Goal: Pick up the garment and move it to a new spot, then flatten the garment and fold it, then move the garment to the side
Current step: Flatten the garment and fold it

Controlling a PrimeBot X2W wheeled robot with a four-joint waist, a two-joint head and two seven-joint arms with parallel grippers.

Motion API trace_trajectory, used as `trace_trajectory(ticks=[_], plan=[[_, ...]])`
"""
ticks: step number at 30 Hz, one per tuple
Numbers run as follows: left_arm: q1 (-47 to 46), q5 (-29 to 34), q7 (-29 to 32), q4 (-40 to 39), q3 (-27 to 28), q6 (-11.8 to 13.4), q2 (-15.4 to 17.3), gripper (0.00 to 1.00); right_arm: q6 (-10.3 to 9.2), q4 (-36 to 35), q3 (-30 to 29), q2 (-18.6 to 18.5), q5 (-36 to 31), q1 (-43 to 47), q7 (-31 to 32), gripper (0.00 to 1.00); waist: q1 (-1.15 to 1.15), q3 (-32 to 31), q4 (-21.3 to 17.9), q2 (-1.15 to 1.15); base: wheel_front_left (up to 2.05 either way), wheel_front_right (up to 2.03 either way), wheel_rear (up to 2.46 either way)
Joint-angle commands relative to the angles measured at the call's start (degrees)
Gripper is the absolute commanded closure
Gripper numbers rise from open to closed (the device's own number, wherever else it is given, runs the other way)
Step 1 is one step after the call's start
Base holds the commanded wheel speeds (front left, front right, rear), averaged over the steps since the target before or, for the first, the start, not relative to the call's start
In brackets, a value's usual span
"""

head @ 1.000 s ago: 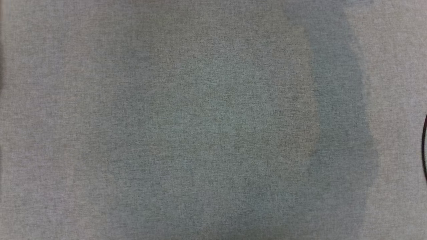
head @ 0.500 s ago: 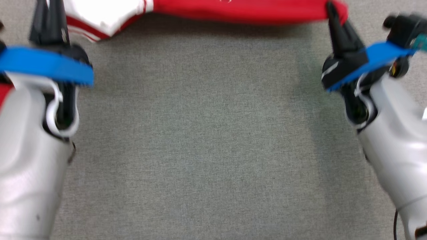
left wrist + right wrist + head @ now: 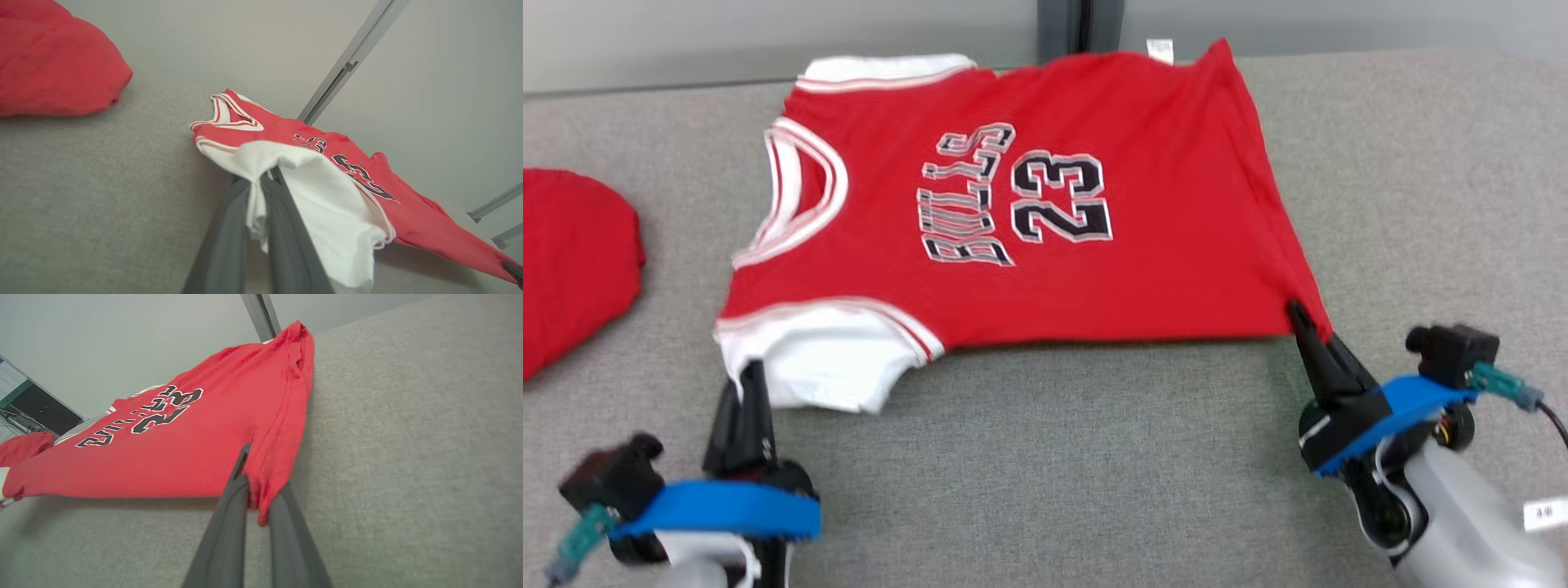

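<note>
Stretching a red fabric jersey [image 3: 1045, 212] between them, the left gripper [image 3: 752, 374] clamps its white sleeve [image 3: 825, 367]. The right gripper [image 3: 1297, 315] clamps its hem corner [image 3: 263, 486].

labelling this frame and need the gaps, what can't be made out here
Red cloth: head view, cut off by the left edge.
Tag on the jersey: head view, too small to read.
Label on the right forearm: head view, blurred.
Left gripper tips: left wrist view, covered by the jersey.

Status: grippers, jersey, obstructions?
Left gripper shut on the jersey at its white sleeve; right gripper shut on the hem corner. Jersey stretched face up between them. Other red garment far left, apart.
</note>
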Motion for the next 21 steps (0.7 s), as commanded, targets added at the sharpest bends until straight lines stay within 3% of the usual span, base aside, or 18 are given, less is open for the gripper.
trace_trajectory(ticks=[1, 6, 10, 21], plan=[[2.1, 0.4, -0.3, -0.8, 0.0, 0.4, -0.2, 1.00, 0.01, -0.5, -0.7, -0.7, 0.4, 2.6, -0.3, 1.00, 0.02, -1.1, -0.4, 0.02, 0.00, 0.00, 0.00], [11.3, 1.0, -0.3, -3.7, -1.2, 2.3, -3.1, 1.00, 0.01, -3.8, -2.9, -1.5, -0.7, 12.5, -0.3, 1.00, 0.02, -5.0, 0.4, 0.02, 0.00, 0.00, 0.00], [16.0, 1.1, -0.2, -5.0, -1.7, 3.6, -3.6, 1.00, 0.01, -6.6, -4.6, -1.5, -1.5, 19.3, 0.4, 1.00, 0.02, -7.2, 0.8, 0.02, 0.00, 0.00, 0.00], [22.1, 1.6, 3.4, -8.4, -4.4, 4.8, -2.6, 1.00, 0.01, -15.0, -12.6, 0.7, -5.7, 31.1, 6.7, 1.00, 0.02, -9.4, 1.4, 0.02, 0.00, 0.00, 0.00]])
